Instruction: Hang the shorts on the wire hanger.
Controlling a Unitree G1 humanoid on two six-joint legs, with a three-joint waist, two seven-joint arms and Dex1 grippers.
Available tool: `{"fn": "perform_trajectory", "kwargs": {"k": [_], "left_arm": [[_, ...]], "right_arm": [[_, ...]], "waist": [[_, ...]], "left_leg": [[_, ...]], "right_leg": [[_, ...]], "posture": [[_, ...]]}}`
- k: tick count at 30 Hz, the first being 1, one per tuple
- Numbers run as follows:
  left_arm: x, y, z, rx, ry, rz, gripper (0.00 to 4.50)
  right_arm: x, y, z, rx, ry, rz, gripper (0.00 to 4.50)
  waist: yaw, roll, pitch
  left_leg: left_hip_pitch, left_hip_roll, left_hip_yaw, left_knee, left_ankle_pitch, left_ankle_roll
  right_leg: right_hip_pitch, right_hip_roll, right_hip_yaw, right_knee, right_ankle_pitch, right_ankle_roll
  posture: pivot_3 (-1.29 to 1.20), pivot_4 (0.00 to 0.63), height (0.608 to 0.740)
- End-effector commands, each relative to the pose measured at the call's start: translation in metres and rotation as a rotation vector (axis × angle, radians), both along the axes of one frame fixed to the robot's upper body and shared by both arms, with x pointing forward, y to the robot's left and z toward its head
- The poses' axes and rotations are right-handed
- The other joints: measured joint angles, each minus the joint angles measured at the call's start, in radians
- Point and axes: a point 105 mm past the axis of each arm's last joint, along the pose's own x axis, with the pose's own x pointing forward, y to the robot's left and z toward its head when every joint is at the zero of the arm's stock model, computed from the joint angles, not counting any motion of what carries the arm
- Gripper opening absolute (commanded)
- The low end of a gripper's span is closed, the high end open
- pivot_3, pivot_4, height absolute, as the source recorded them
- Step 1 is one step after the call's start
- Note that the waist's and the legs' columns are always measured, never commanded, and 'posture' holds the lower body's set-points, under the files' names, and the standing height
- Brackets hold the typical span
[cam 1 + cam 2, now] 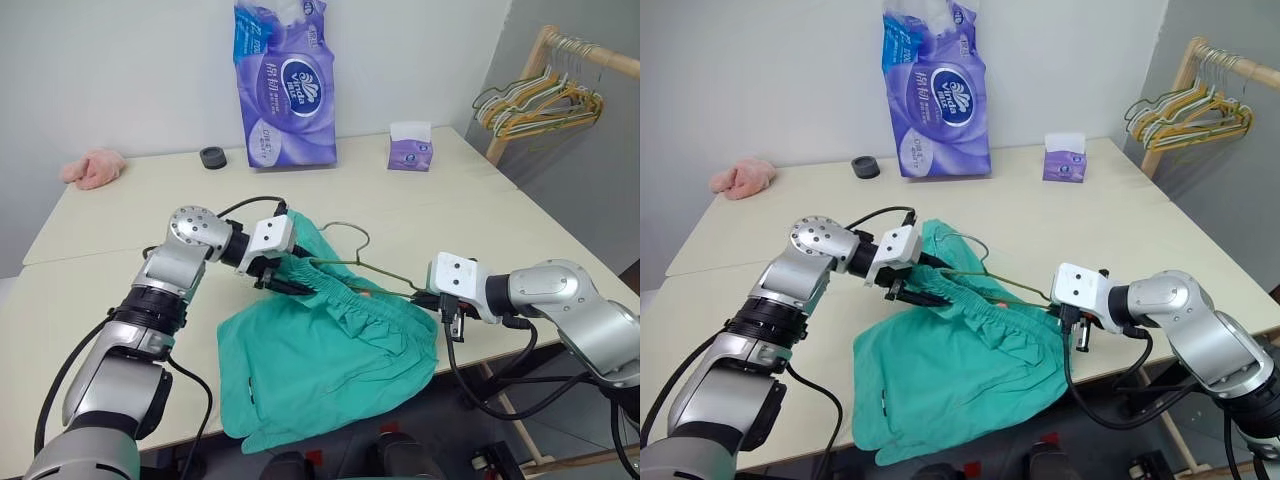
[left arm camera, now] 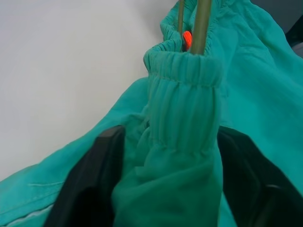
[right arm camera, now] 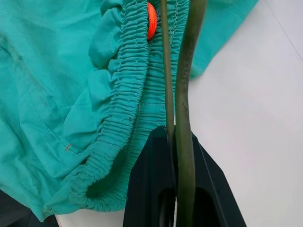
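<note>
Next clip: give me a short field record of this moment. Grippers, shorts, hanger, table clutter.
left gripper: jaws either side of the shorts' waistband, closing on it
right gripper: shut on the hanger's wire
shorts: teal, waistband threaded on the hanger, legs draped over the near table edge
hanger: hook in the air, wire running through the waistband
far side: tissue pack, tissue box, black ring, pink cloth

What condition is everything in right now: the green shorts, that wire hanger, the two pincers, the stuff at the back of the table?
Teal-green fabric shorts: crumpled on the table, waistband bunched, partly over the edge.
Thin olive-grey wire hanger: threaded into the waistband.
Left pincer: fingers either side of the gathered waistband.
Right pincer: shut on the wire hanger's end.
Purple tissue pack: upright.
Small purple tissue box: upright, tissue sticking out.
Pink cloth: bunched up.
</note>
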Motion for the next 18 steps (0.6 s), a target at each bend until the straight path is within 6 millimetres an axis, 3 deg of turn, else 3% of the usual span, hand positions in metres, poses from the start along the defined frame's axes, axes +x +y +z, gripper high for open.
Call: {"fn": "perform_trajectory", "kwargs": {"k": [1, 7, 13, 18], "left_arm": [[-0.001, -0.006, 0.004, -0.011, -0.015, -0.031, 1.81], [-0.007, -0.008, -0.003, -0.010, 0.005, -0.045, 0.06], [-0.008, -0.008, -0.005, -0.009, 0.006, -0.047, 0.02], [-0.007, -0.006, -0.006, -0.004, 0.000, -0.037, 0.00]], "right_arm": [[-0.001, 0.013, 0.025, 0.039, -0.098, 0.071, 0.00], [-0.003, 0.019, 0.029, 0.043, -0.134, 0.115, 0.00], [-0.005, 0.015, 0.026, -0.016, -0.162, 0.165, 0.00], [0.001, -0.014, 0.031, -0.114, -0.183, 0.137, 1.31]], "waist": [[0.000, 0.000, 0.000], [-0.001, 0.000, 0.000], [-0.001, 0.000, 0.000], [-0.001, 0.000, 0.000]], "left_leg": [[0.000, 0.000, 0.000, 0.000, 0.000, 0.000], [0.000, 0.000, 0.000, 0.000, 0.000, 0.000], [0.000, 0.000, 0.000, 0.001, 0.000, 0.000], [0.000, 0.000, 0.000, 0.001, 0.000, 0.000]], "right_leg": [[0.000, 0.000, 0.000, 0.000, 0.000, 0.000], [0.000, 0.000, 0.000, 0.000, 0.000, 0.000], [0.000, 0.000, 0.000, 0.000, 0.000, 0.000], [0.000, 0.000, 0.000, 0.000, 0.000, 0.000]], "posture": [[-0.14, 0.018, 0.740], [-0.14, 0.020, 0.740], [-0.14, 0.022, 0.740], [-0.14, 0.024, 0.740]]}}
